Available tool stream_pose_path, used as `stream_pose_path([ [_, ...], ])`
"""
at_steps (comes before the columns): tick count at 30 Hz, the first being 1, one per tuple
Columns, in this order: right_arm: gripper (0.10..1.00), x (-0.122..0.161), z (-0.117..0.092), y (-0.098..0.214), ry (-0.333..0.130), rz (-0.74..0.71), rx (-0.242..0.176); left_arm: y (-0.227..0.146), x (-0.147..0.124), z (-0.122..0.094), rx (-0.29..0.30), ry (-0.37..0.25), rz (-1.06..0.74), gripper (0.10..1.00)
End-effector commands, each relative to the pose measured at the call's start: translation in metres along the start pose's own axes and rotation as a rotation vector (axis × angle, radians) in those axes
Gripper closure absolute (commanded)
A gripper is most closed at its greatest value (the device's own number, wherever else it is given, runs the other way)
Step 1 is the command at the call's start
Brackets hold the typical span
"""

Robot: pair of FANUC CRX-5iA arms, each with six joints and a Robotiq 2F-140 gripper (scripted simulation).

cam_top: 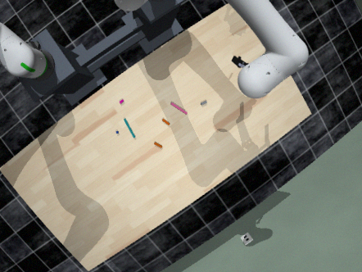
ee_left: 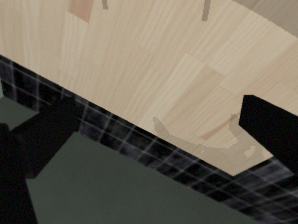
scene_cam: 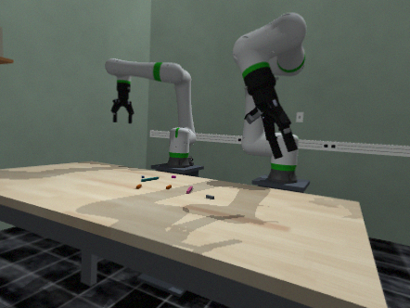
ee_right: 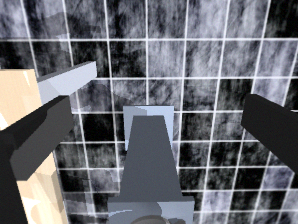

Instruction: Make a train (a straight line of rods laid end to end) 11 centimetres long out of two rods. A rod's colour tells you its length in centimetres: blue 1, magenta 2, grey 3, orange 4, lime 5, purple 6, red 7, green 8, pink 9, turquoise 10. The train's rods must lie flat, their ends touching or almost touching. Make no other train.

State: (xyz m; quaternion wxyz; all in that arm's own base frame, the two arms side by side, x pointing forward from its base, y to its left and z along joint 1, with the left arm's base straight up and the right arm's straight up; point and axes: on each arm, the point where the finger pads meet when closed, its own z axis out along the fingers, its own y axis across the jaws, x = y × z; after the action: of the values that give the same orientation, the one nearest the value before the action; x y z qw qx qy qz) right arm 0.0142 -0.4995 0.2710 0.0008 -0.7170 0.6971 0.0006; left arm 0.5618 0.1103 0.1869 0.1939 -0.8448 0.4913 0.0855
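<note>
Left gripper [cam_top: 238, 61] [scene_cam: 284, 154] [ee_left: 160, 106] and right gripper [scene_cam: 122, 121] [ee_right: 157, 110]: fingers open. Turquoise rod [cam_top: 129, 128] [scene_cam: 149, 179] near blue rod [cam_top: 117, 132] [scene_cam: 143, 176], both loose on table [cam_top: 143, 197] [scene_cam: 297, 250] [ee_left: 125, 75] [ee_right: 15, 90].

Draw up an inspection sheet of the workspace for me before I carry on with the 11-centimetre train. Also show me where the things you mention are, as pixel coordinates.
Surface: wooden table [cam_top: 172, 164] [scene_cam: 297, 250] [ee_left: 125, 50] [ee_right: 17, 90], crossed by shadows.
Job's things: turquoise rod [cam_top: 129, 128] [scene_cam: 149, 179] with blue rod [cam_top: 117, 132] [scene_cam: 143, 176], or pink rod [cam_top: 178, 108] [scene_cam: 189, 189] with magenta rod [cam_top: 121, 102] [scene_cam: 173, 176], makes 11; all lie apart, no train yet.
Clutter: two orange rods [cam_top: 165, 121] [cam_top: 158, 145] [scene_cam: 168, 186] [scene_cam: 138, 186], grey rod [cam_top: 204, 103] [scene_cam: 210, 197].
Grippers: left gripper [cam_top: 238, 61] [scene_cam: 285, 152] [ee_left: 159, 107] and right gripper [scene_cam: 122, 121] [ee_right: 157, 110] open, empty, raised.
Cables: nothing seen.
Surroundings: dark tiled floor [cam_top: 20, 229] [scene_cam: 28, 250] [ee_left: 120, 137] [ee_right: 210, 60], green walls [cam_top: 319, 184] [scene_cam: 209, 28] [ee_left: 100, 185].
</note>
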Motion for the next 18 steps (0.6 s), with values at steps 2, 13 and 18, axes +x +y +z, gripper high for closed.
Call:
stream_pose_path([
  [2, 0.098, 0.0, -0.001, 0.0, 0.002, 0.0, 0.0, 0.015, 0.004, -0.017, -0.051, 0.048, -0.191, 0.098],
  [13, 0.098, 0.0, -0.001, 0.0, 0.002, 0.0, 0.0, 0.043, 0.014, -0.054, -0.173, 0.121, -0.534, 0.098],
  [18, 0.098, 0.0, -0.001, 0.0, 0.002, 0.0, 0.0, 0.055, 0.019, -0.075, -0.24, 0.147, -0.695, 0.098],
])
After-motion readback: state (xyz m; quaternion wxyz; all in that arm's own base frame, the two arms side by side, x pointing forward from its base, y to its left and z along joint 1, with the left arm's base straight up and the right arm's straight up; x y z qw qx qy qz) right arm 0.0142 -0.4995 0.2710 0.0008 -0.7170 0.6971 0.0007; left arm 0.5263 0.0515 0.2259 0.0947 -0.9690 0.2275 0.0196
